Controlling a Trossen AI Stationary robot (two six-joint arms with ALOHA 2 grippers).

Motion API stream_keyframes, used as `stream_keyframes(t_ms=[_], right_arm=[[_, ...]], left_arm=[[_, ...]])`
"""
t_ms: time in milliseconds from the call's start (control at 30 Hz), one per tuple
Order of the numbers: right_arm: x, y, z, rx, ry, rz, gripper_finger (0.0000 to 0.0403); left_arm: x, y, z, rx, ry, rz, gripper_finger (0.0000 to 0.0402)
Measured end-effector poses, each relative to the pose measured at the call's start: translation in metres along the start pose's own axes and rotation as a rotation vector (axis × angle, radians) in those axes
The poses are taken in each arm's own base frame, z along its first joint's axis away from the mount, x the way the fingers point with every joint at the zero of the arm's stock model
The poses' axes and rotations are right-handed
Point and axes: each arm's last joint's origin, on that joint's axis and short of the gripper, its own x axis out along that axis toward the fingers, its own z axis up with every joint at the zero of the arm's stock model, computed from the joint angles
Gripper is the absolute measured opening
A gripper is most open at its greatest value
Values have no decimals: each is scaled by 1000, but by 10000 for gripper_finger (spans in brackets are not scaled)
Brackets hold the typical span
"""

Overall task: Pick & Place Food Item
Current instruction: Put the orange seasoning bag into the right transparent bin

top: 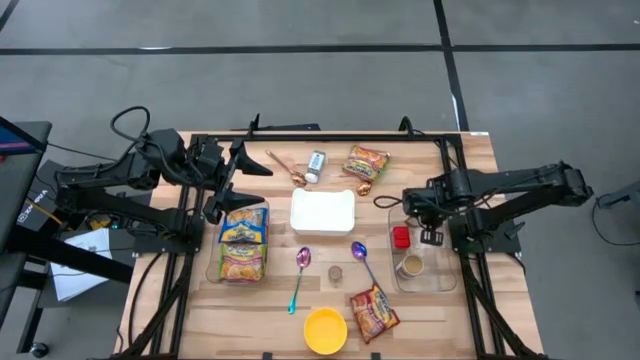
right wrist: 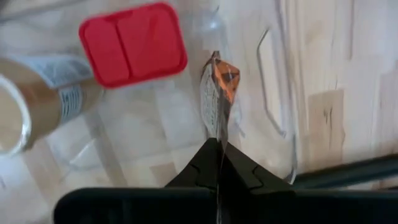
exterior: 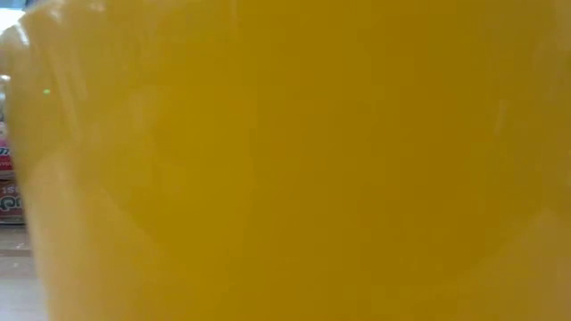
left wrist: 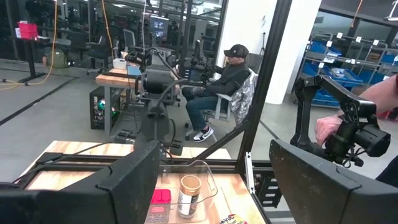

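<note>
The left gripper (top: 222,188) hovers over the stacked noodle packets (top: 243,243) with jaws wide and empty. The right gripper (right wrist: 217,163) pinches what looks like a thin sachet (right wrist: 219,93) above the clear tray (top: 445,283). Such a slim edge-hold could slip, dropping it outside.

Thin foil packet (right wrist: 217,99) edge-on over clear tray (right wrist: 283,130)

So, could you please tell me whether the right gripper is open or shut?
Shut: the right gripper has its fingers pressed together, pinching the edge of a small food packet above the clear bin.
</note>
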Motion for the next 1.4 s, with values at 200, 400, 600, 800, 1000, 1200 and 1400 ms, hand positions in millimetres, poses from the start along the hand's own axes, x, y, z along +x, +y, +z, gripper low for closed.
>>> stream_keyframes(t_ms=[200, 400, 600, 800, 1000, 1200, 1400], right_arm=[[6, -9, 10, -4, -2, -4, 0], [19, -11, 23, -62, 45, -6, 0], [31, -9, 34, -97, 71, -7, 0], [35, -7, 39, -112, 73, 1, 0], [35, -7, 39, -108, 72, 5, 0], [24, -7, 47, -107, 7, 22, 8], [11, -9, 56, -91, -59, 53, 55]], left_arm=[[0, 0, 0, -1, -1, 8, 296], [0, 0, 0, -6, -1, 8, 296], [0, 0, 0, -19, -1, 8, 296], [0, 0, 0, -24, -1, 8, 296], [0, 0, 0, -24, -1, 7, 296], [0, 0, 0, -24, -1, 7, 296], [0, 0, 0, -24, -1, 7, 296]])
